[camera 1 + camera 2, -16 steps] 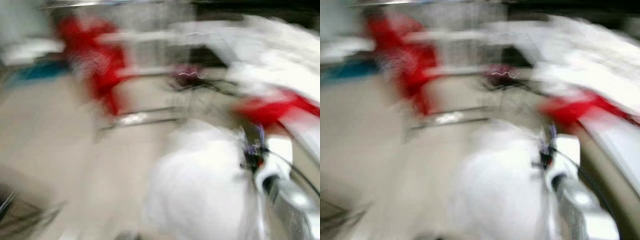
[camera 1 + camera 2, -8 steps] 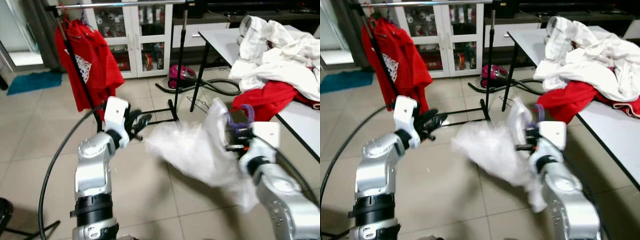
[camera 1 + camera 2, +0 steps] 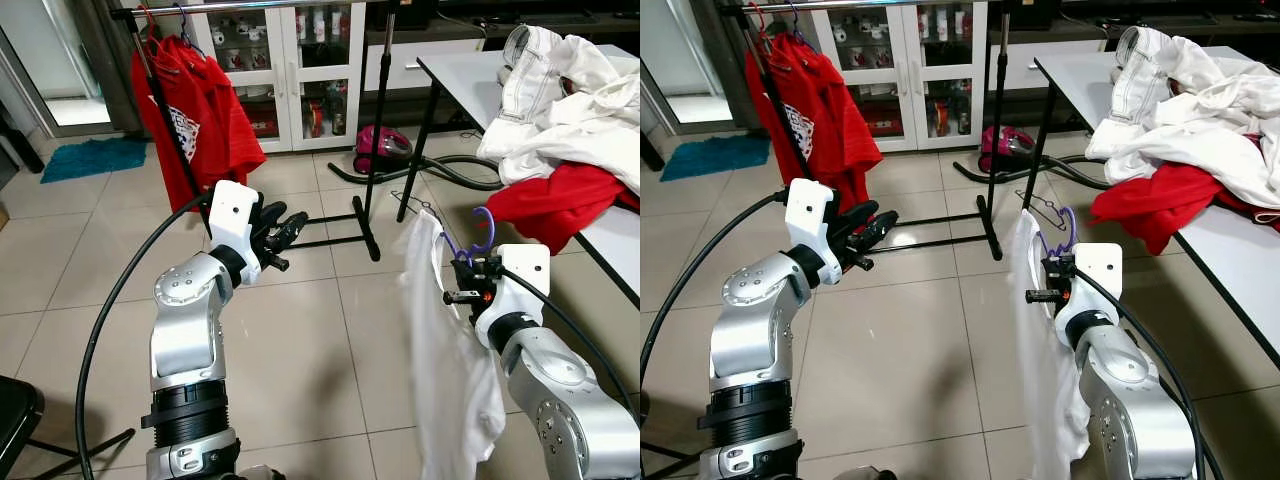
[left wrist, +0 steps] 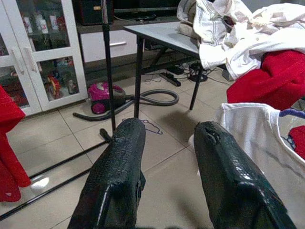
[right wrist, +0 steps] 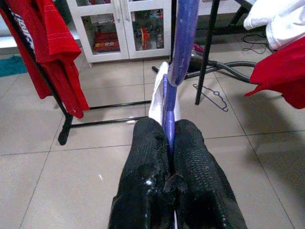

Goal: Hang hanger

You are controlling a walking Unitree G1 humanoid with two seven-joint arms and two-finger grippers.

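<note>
My right gripper (image 3: 458,280) is shut on a purple hanger (image 3: 484,228) whose hook curls up above the fingers. A white shirt (image 3: 440,370) hangs from that hanger down to the floor. In the right wrist view the purple hanger (image 5: 178,52) rises from between the closed black fingers (image 5: 147,176). My left gripper (image 3: 282,232) is open and empty, held out toward the clothes rack (image 3: 375,130). A red shirt (image 3: 195,110) hangs on the rack's top rail at the left. In the left wrist view the two fingers (image 4: 119,171) stand apart, with the white shirt (image 4: 257,138) beyond them.
A table (image 3: 470,75) at the right carries a heap of white and red clothes (image 3: 570,130). A pink vacuum cleaner (image 3: 383,152) with its hose lies under the rack, before a white glass cabinet (image 3: 300,60). A loose hanger (image 3: 412,208) lies on the tiled floor. A black cable (image 3: 110,310) loops at my left.
The blur is gone and the camera has shifted. The white shirt, flung out sideways between my grippers half a second ago, now hangs straight down from the hanger in my right gripper.
</note>
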